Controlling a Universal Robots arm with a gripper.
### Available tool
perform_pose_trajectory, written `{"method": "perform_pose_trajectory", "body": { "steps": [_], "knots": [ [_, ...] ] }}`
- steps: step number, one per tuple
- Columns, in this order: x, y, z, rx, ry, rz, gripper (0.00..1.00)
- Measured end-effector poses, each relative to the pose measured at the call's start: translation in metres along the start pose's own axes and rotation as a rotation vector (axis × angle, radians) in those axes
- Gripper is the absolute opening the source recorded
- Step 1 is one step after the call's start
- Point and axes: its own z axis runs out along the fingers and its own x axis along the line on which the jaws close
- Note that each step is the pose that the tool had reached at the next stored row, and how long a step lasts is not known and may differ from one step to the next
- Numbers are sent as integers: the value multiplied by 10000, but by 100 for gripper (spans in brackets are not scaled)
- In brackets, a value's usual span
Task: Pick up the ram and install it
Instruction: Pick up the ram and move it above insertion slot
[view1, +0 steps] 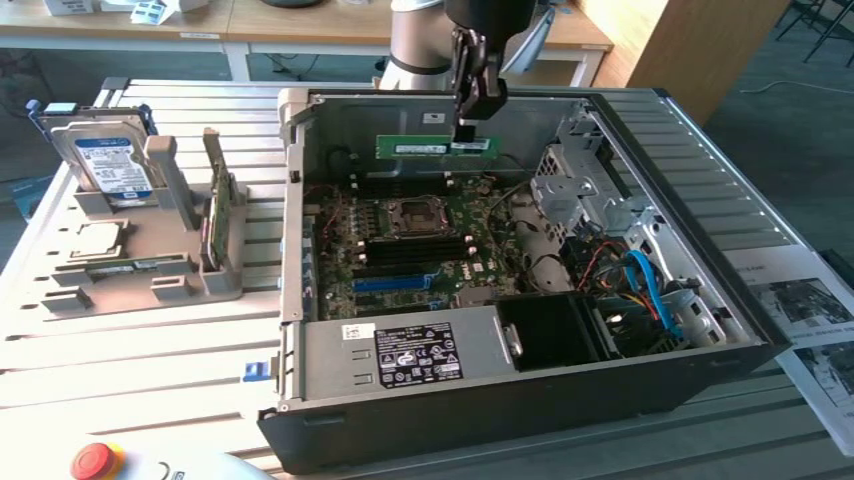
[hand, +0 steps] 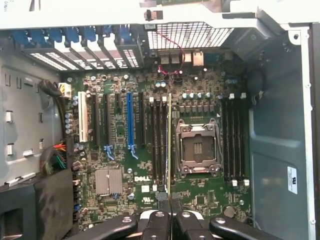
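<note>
The gripper pinches the ram by its upper edge, holding it level and edge-down over the open computer case, apparently to line it up with the memory slots beside the processor socket.

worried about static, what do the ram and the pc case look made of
The ram: matte green circuit board with black chips, probably fibreglass laminate. The pc case: bare grey sheet metal inside, folded and perforated, black painted outside; likely steel.
</note>
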Motion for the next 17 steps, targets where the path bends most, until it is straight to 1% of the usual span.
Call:
{"method": "perform_pose_trajectory", "body": {
  "steps": [3,17],
  "knots": [
    [-17,20,2,0,1,1,12],
    [-18,21,7,1,3,-140,12]
  ]
}}
